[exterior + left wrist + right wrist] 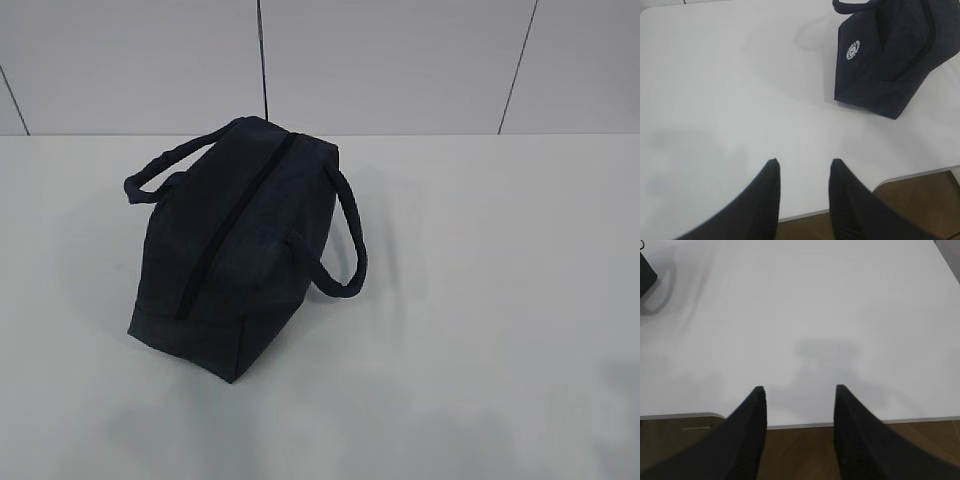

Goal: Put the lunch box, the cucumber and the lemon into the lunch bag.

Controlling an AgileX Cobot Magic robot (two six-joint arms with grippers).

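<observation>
Lunch bag (240,240) zipped at table's eleven o'clock, food unseen, probably packed; left gripper (804,167) and right gripper (799,392) spread, empty.

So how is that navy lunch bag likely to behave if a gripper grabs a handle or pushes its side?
The lunch bag is fabric with sagging sides, so it will probably dent rather than slide cleanly. Its loop handles droop, so lifted by one it would likely tilt. The zipper appears closed, which may help it hold shape.

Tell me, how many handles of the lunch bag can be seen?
2. One handle loops out from the lunch bag on its left side in the exterior view; the other handle loops out on its right side. Neither appears hidden.
</observation>
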